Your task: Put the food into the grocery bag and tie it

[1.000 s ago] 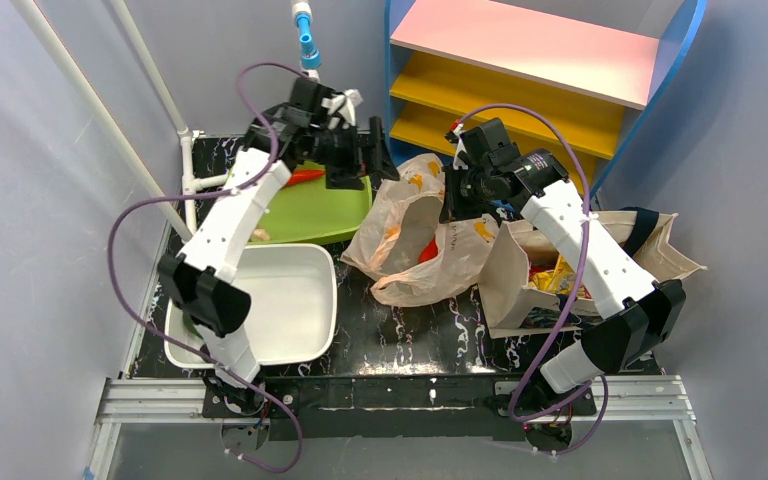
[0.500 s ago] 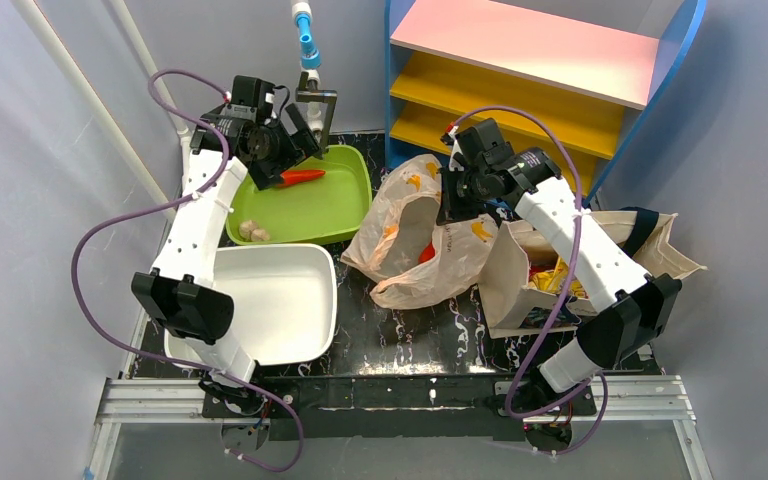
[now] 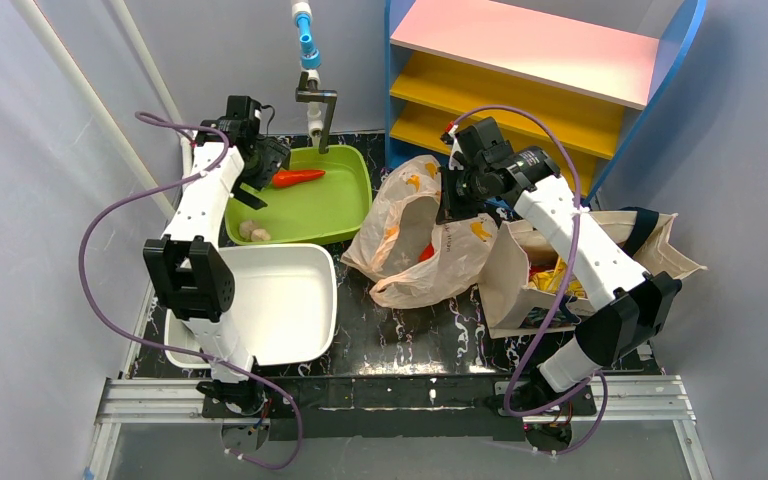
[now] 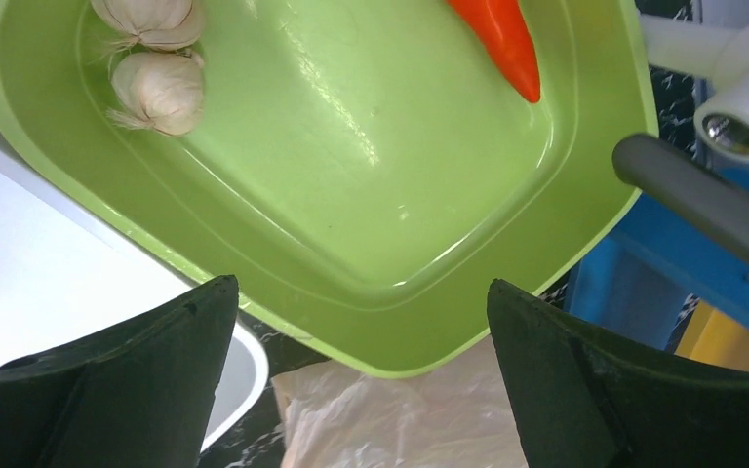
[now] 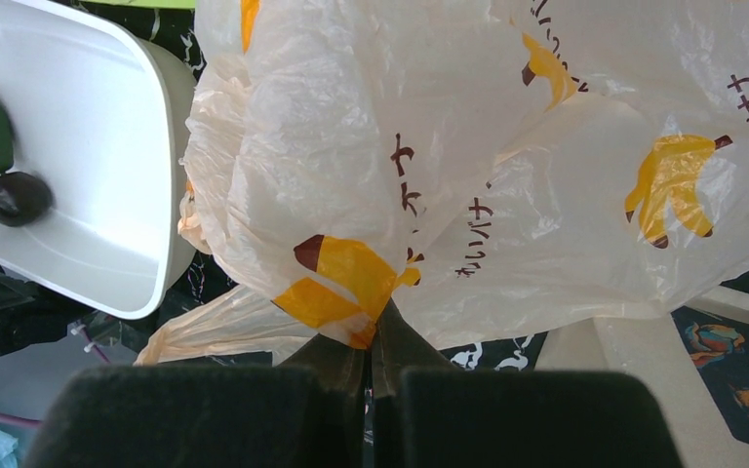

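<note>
Left pincer (image 4: 359, 289) gapes wide; right pincer (image 5: 372, 336) pinches the grocery bag (image 5: 449, 146), contents mostly hidden.

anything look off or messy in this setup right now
Nothing is spilled or broken. The one untidy thing is the grocery bag: it is crumpled, though held up with its mouth open, with the right arm's fingers shut on a fold of it. The orange-red vegetable lies in the green tray, outside the bag.
</note>
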You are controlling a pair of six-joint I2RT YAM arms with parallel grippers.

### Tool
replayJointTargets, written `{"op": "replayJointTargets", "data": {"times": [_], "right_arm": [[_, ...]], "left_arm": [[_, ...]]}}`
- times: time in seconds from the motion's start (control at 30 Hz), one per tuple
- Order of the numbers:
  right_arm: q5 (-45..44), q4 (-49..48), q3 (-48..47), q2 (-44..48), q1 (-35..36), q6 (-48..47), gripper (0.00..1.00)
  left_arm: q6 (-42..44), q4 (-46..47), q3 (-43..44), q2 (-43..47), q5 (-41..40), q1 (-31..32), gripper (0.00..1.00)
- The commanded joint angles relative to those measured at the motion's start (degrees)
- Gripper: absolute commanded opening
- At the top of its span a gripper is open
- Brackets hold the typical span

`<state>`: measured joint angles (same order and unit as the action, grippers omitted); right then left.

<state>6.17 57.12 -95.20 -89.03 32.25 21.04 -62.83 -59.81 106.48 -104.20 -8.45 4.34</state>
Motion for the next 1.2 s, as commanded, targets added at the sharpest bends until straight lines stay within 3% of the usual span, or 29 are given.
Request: {"op": "replayJointTargets", "data": {"times": [0.0,0.3,0.77,1.17], "right_arm": [[-0.29,-0.68,-2.74,-0.41,-0.21,-0.18,0.01],[-1.23,0.28,-4.55,-1.53,-0.17,-0.77,0.01],[-2.45,0.62,-6.53,-3.09,-1.18,-1.91,0.01],[-3.12,1.39,-7.32,-4.22,-2.25,-2.36,0.01]], "left_arm": [[-10.26,2.98,-2.40,1.38,-4.84,0.33,1.00],[-15.22,10.74,-7.00,-1.52,-6.58,0.15,1.00],[-15.43,12.39,-1.68,-10.80,-6.81,-0.59,1.00],[-18.02,13.03,2.53,-17.74,-11.72,-0.82,0.99]]}}
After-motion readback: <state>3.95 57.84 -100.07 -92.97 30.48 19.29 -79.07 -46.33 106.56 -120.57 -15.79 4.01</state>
